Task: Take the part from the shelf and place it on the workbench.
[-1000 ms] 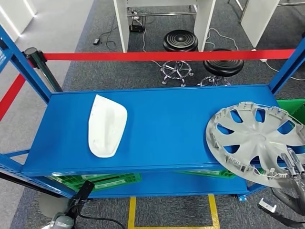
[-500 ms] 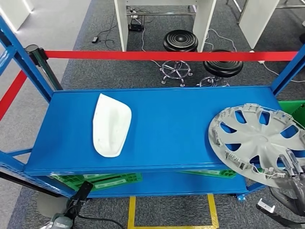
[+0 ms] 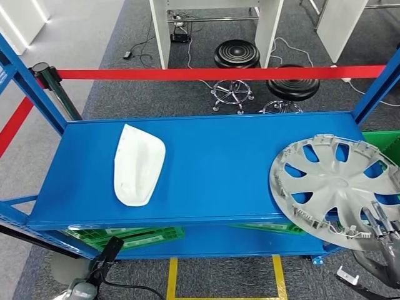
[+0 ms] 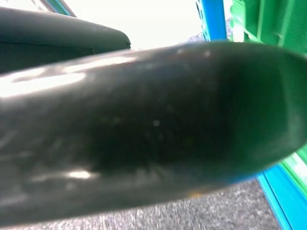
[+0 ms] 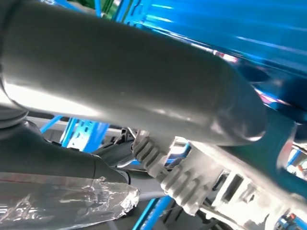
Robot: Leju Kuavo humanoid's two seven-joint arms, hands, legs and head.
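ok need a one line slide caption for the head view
Right hand grips the near rim of a silver wheel cover overhanging the blue shelf, with a white part lying nearby.

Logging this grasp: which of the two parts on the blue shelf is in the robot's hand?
The grey hubcap at the shelf's right end; the right hand's fingers grip its near rim. The white part lies untouched on the left.

- Right hand point(image 3: 384, 228): dark fingers showing metal rods; thick grey thumb point(image 5: 126, 81) gleaming.
- Left hand point(image 4: 145, 134): glossy dark, rounded, reflecting light.
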